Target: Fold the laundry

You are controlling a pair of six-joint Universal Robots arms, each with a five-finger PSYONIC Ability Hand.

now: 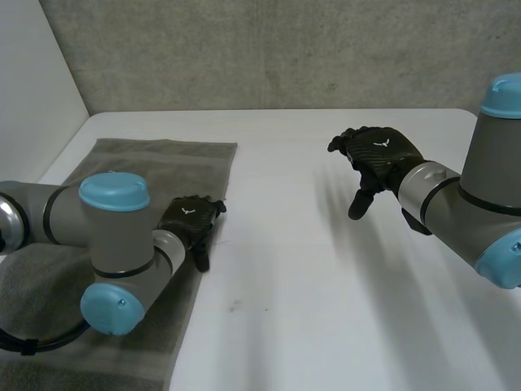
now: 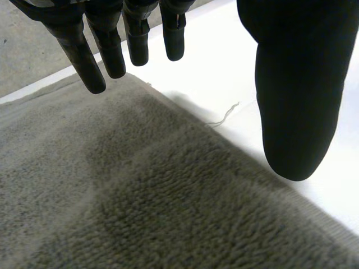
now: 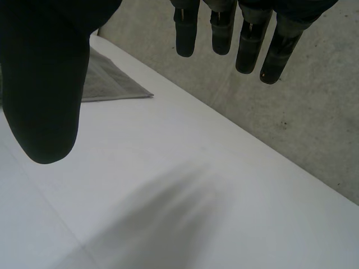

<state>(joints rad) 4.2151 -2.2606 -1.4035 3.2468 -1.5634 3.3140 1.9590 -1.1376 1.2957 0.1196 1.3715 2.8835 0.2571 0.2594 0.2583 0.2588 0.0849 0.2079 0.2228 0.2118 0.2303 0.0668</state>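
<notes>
The grey towel (image 1: 155,167) lies flat at the left of the table (image 1: 326,293), its long side running away from the robot. The left hand (image 1: 189,221), fingers straight, is over its right edge. The right hand (image 1: 378,159), also spread, is well apart.

Towel (image 1: 155,167) of thick terry cloth, nap looped and rough, one loose thread (image 2: 224,115) at its edge, table (image 1: 326,269) smooth and matt, concrete wall (image 1: 269,49) rough and pitted, left hand (image 1: 191,218) and right hand (image 1: 378,159) matt black, arm caps (image 1: 114,190) of glossy plastic, arm joints (image 1: 120,236) smooth, satin grey.
</notes>
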